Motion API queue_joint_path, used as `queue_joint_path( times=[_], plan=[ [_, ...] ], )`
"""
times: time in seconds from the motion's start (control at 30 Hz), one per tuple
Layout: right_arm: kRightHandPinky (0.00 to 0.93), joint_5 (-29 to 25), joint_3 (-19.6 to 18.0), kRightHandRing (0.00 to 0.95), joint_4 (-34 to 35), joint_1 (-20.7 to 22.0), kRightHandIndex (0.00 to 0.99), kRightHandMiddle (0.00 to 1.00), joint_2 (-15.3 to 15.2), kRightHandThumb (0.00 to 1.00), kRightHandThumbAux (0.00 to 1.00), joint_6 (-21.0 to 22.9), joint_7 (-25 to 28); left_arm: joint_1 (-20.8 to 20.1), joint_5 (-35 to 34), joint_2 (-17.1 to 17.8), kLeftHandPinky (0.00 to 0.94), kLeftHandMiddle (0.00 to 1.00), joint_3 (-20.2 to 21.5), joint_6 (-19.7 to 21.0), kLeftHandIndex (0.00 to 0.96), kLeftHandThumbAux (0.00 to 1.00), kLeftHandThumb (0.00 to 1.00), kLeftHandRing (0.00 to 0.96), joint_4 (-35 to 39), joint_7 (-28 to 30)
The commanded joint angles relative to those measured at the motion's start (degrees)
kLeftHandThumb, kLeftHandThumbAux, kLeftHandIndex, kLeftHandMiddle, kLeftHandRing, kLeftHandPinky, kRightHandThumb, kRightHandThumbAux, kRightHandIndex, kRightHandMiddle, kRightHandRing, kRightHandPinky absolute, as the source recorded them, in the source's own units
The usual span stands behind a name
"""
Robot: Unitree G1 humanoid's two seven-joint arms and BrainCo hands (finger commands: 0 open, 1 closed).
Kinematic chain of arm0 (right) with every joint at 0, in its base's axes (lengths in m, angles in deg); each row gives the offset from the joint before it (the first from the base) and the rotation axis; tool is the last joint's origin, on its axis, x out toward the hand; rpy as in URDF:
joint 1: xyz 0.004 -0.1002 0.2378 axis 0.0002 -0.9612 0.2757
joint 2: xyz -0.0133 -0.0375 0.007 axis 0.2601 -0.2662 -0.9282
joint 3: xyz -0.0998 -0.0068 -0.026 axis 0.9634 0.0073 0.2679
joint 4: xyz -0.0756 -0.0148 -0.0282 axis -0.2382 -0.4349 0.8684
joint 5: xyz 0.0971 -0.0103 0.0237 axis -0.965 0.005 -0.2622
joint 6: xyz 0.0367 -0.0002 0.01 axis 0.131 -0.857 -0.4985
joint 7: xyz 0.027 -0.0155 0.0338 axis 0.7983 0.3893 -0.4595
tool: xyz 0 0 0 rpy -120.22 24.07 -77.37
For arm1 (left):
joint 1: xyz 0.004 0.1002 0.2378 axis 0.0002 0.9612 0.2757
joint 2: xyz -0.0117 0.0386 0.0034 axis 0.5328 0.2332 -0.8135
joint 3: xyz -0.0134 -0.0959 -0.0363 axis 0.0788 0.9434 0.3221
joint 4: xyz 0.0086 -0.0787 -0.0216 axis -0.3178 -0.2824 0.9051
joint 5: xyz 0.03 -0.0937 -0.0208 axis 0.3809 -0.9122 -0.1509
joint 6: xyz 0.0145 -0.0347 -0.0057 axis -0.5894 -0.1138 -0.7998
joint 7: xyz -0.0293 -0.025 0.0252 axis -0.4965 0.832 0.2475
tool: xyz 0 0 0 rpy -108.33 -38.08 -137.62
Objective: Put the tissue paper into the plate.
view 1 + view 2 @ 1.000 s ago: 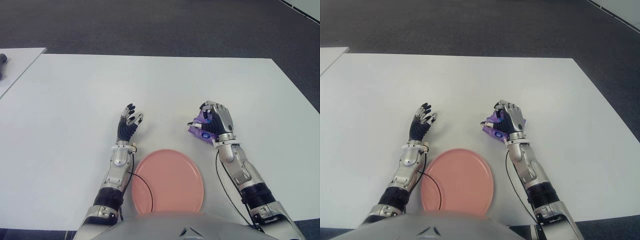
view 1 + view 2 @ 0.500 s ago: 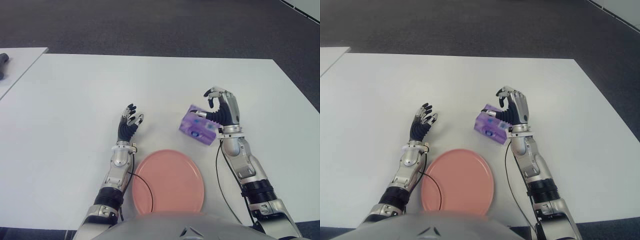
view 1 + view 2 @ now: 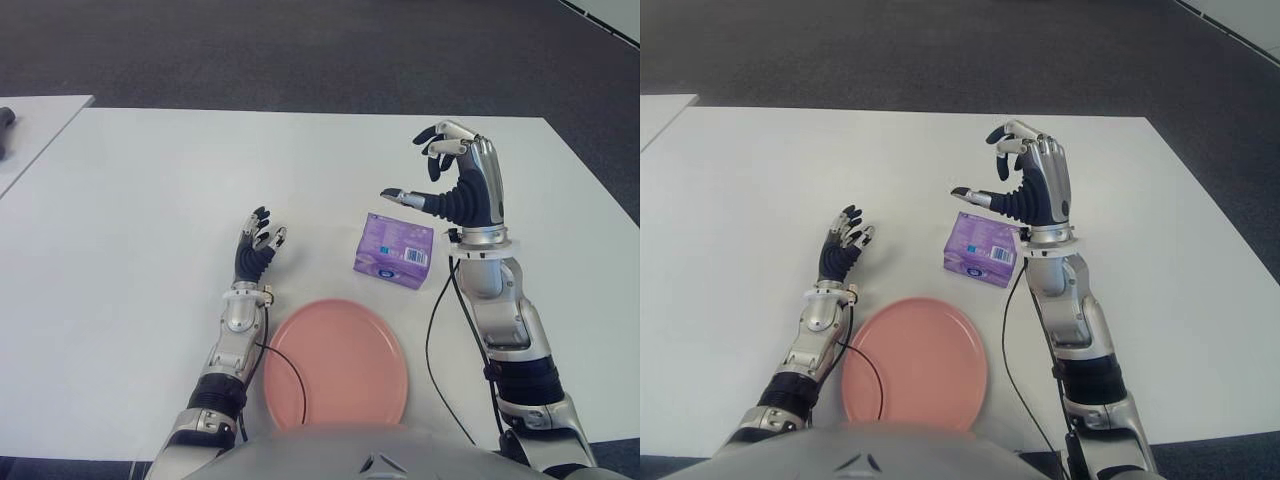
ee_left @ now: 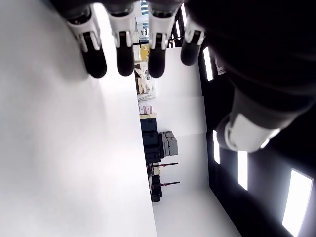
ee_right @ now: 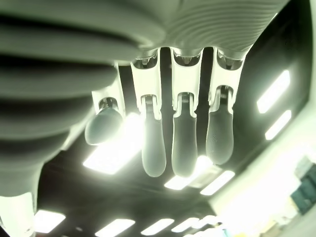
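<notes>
A purple tissue pack point(image 3: 394, 250) lies on the white table point(image 3: 150, 200), just beyond the pink plate point(image 3: 335, 362) and apart from its rim. My right hand point(image 3: 452, 180) is raised above the table, up and to the right of the pack, fingers curled and holding nothing. Its wrist view shows only its own fingers point(image 5: 180, 133) against ceiling lights. My left hand point(image 3: 256, 245) shows to the left of the plate, open and empty.
A second white table point(image 3: 30, 130) stands at the far left with a dark object point(image 3: 5, 120) on it. Dark carpet point(image 3: 300, 50) lies beyond the table's far edge. A black cable point(image 3: 440, 340) hangs along my right forearm near the plate.
My right hand let go of the tissue pack and rose up and away. The pack now lies flat on the table beyond the plate. The left hand has not moved.
</notes>
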Motion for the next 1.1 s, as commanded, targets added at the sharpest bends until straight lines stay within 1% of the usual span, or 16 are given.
queue_joint_path(
  times=[0.03, 0.1, 0.17, 0.33, 0.47, 0.67, 0.8, 0.87, 0.97, 1.0, 1.03, 1.07, 1.1],
  plan=[
    [0.778, -3.36, -0.20, 0.499, -0.12, 0.03, 0.834, 0.460, 0.33, 1.000, 0.633, -2.52, 2.25, 0.46, 0.34, 0.16, 0.137, 0.142, 0.11, 0.53, 0.116, 0.619, 0.269, 0.124, -1.61, -0.43],
    [0.776, -3.24, -0.17, 0.499, -0.01, 0.34, 0.838, 0.460, 0.22, 1.000, 0.633, -2.87, 2.84, 0.42, 0.37, 0.18, 0.130, 0.141, 0.07, 0.43, 0.116, 0.618, 0.268, 0.122, -1.70, -0.38],
    [0.746, -3.16, -0.26, 0.498, 0.03, 0.44, 0.843, 0.460, 0.20, 1.000, 0.634, -3.15, 3.31, 0.39, 0.37, 0.20, 0.125, 0.140, 0.06, 0.36, 0.116, 0.617, 0.266, 0.119, -1.76, -0.35],
    [0.730, -2.84, -0.37, 0.497, 0.45, 0.68, 0.847, 0.460, 0.01, 1.000, 0.634, -3.23, 4.80, 0.25, 0.37, 0.22, 0.117, 0.138, 0.02, 0.12, 0.115, 0.614, 0.263, 0.115, -2.08, -0.34],
    [0.778, -2.52, -0.24, 0.498, 1.58, 0.89, 0.831, 0.461, -0.43, 1.000, 0.633, -2.34, 7.18, 0.15, 0.26, 0.17, 0.120, 0.140, 0.04, 0.11, 0.117, 0.615, 0.268, 0.114, -2.20, -0.26],
    [0.802, -2.22, -0.03, 0.501, 3.21, 0.85, 0.813, 0.461, -0.40, 1.000, 0.633, -0.84, 10.60, 0.11, 0.29, 0.13, 0.119, 0.141, 0.00, 0.31, 0.120, 0.606, 0.267, 0.115, -2.16, -0.26],
    [0.789, -4.00, 0.22, 0.500, 4.78, 0.36, 0.820, 0.460, -0.99, 1.000, 0.633, 1.56, 15.45, 0.12, 0.71, 0.20, 0.112, 0.137, -0.14, 0.44, 0.119, 0.602, 0.255, 0.112, -2.12, -0.54],
    [0.769, -4.71, 0.41, 0.498, 6.06, -0.08, 0.817, 0.461, -1.59, 1.000, 0.633, 4.01, 19.00, 0.15, 0.87, 0.28, 0.107, 0.132, -0.19, 0.53, 0.117, 0.601, 0.245, 0.108, -2.15, -0.62],
    [0.746, -4.49, 0.52, 0.496, 7.56, -0.30, 0.798, 0.465, -2.22, 1.000, 0.633, 7.02, 22.67, 0.11, 1.00, 0.31, 0.106, 0.128, -0.22, 0.42, 0.116, 0.599, 0.237, 0.105, -2.32, -0.74],
    [0.739, -4.21, 0.56, 0.495, 8.01, -0.29, 0.786, 0.467, -2.44, 1.000, 0.633, 7.95, 23.70, 0.08, 1.04, 0.31, 0.108, 0.128, -0.22, 0.39, 0.116, 0.599, 0.236, 0.105, -2.37, -0.78],
    [0.728, -3.32, 0.73, 0.494, 8.13, -0.17, 0.769, 0.469, -3.29, 1.000, 0.632, 9.41, 25.52, 0.05, 1.13, 0.33, 0.109, 0.127, -0.22, 0.29, 0.116, 0.599, 0.234, 0.105, -2.45, -0.84],
    [0.682, -2.67, 0.83, 0.506, 8.23, -0.07, 0.630, 0.493, -3.86, 0.983, 0.640, 10.48, 26.83, 0.03, 1.20, 0.34, 0.111, 0.128, -0.21, 0.22, 0.115, 0.599, 0.233, 0.105, -2.50, -0.88],
    [0.666, -2.30, 0.89, 0.510, 8.30, 0.01, 0.581, 0.502, -4.18, 0.977, 0.643, 11.14, 27.61, 0.02, 1.24, 0.34, 0.112, 0.128, -0.20, 0.17, 0.115, 0.599, 0.232, 0.105, -2.54, -0.90]
  ],
)
